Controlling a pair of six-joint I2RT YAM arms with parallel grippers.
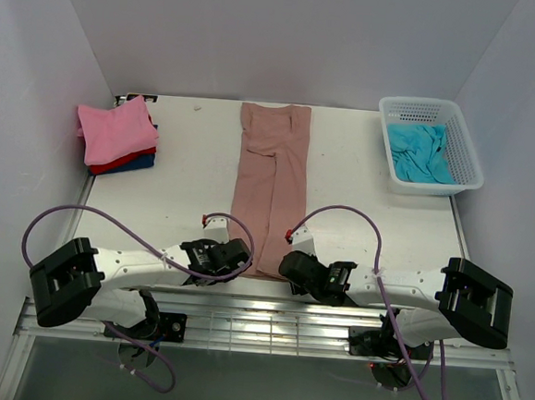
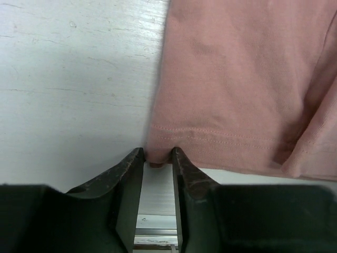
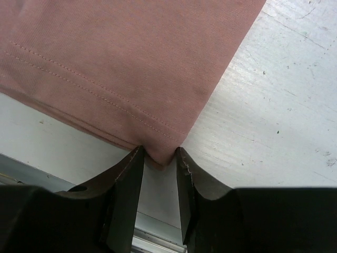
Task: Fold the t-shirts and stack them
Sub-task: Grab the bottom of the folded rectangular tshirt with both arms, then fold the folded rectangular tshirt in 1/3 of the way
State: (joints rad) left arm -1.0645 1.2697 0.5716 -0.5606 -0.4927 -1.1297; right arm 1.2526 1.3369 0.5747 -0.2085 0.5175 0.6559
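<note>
Dusty rose-brown t-shirt (image 1: 270, 186), folded into a long strip, is lying lengthwise mid-table (image 1: 185, 184), hem toward the arms. Left gripper (image 2: 157, 157) and right gripper (image 3: 159, 154) are each straddling one near hem corner with jaws narrow. Cannot tell whether either is clamping the cloth.

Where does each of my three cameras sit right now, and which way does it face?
Top external: above and behind the arm bases, looking down over the table; the left gripper and right gripper show.
Left wrist: on the left arm, looking along its own fingers at the rose-brown t-shirt's near left hem corner.
Right wrist: on the right arm, looking along its fingers at the near right corner.
Shared: all three show that shirt's near hem.
</note>
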